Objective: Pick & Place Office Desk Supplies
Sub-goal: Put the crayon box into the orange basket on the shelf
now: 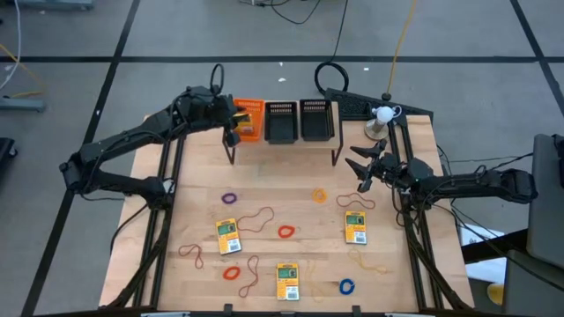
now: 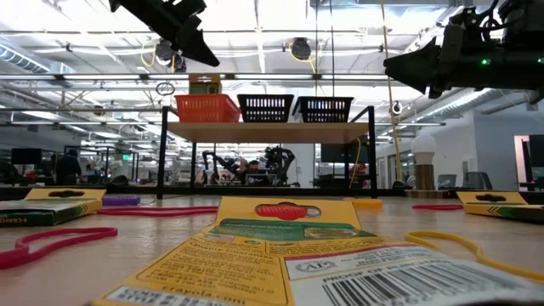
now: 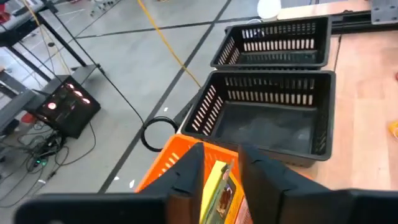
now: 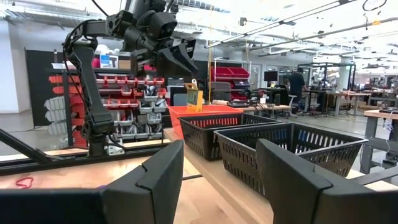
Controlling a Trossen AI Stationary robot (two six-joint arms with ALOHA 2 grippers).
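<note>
A yellow-and-green card box (image 4: 194,94) stands upright in the orange mesh bin (image 1: 250,120) on the raised shelf, and also shows in the low view (image 2: 204,84). My left gripper (image 4: 186,62) hangs open just above it; in the left wrist view its fingers (image 3: 186,171) flank the box (image 3: 219,186) with a gap. Three more card boxes (image 1: 228,236) (image 1: 355,227) (image 1: 287,280) lie flat on the table among purple (image 1: 230,199), red (image 1: 285,232) and blue (image 1: 346,286) rings and thin loopy bands (image 1: 256,217). My right gripper (image 1: 359,167) hovers open over the table's right side.
Two black mesh bins (image 1: 280,121) (image 1: 315,120) sit beside the orange one on the shelf, whose legs (image 1: 232,154) stand on the table's far part. A white lamp (image 1: 382,114) is at the far right corner. Bare wood (image 1: 282,176) shows under the shelf.
</note>
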